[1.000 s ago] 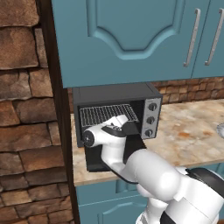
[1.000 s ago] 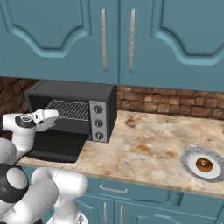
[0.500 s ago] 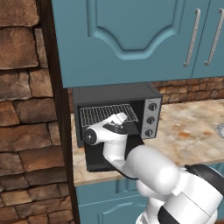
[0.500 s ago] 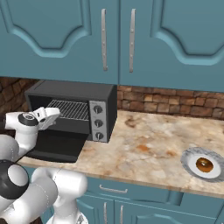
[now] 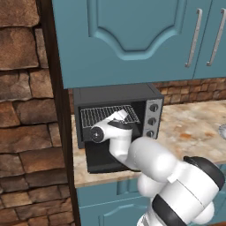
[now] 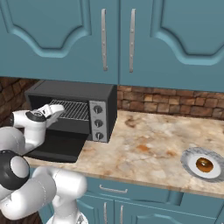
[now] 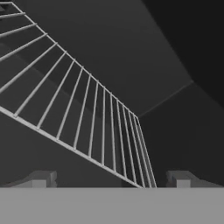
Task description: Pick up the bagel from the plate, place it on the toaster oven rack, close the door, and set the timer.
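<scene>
Oven item: jaws apart and empty at rack (image 7: 87, 118), frame centre; door (image 6: 59, 146) down; bagel (image 6: 204, 164) on plate (image 6: 189, 156), lower right of tabletop (image 6: 148, 148); risk: arm snagging rack wires on withdrawal, dislodging it.

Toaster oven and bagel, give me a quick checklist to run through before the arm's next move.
1. Door folded down, cavity open: ok.
2. Toaster oven rack in place and bare: ok.
3. Bagel resting on the plate, far along the counter from the oven: ok for a pick, not yet fetched.
4. End effector open and holding nothing: ok.
5. End effector near the bagel: not ok, it points into the oven at the rack.
6. Timer, lowest knob, unobstructed: ok; its setting: cannot tell.
</scene>
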Available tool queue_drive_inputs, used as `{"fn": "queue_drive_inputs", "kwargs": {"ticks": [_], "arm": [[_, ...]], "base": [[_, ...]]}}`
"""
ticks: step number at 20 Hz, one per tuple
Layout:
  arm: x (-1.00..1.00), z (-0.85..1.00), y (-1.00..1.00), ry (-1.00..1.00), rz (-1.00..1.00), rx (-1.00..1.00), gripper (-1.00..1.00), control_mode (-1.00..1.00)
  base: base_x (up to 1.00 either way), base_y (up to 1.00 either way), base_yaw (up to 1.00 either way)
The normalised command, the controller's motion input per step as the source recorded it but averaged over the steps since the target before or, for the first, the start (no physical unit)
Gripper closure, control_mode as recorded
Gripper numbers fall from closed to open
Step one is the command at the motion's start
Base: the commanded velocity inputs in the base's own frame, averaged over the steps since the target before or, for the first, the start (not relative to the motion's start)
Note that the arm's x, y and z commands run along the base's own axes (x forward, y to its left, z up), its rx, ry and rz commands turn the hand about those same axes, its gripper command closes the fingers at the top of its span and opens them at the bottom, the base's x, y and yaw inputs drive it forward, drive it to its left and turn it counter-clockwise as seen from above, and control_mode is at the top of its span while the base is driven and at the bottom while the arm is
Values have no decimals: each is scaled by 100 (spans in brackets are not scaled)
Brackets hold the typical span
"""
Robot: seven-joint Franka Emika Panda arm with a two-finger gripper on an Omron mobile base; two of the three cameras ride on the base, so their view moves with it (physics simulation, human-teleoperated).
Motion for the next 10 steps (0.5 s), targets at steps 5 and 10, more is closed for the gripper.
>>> {"fn": "queue_drive_inputs", "kwargs": {"ticks": [5, 10], "arm": [[9, -25, 1, 0, 4, -1, -100, -100], [3, -28, 5, 0, 0, -1, -100, -100]], "base": [[0, 0, 0], [0, 0, 0]]}}
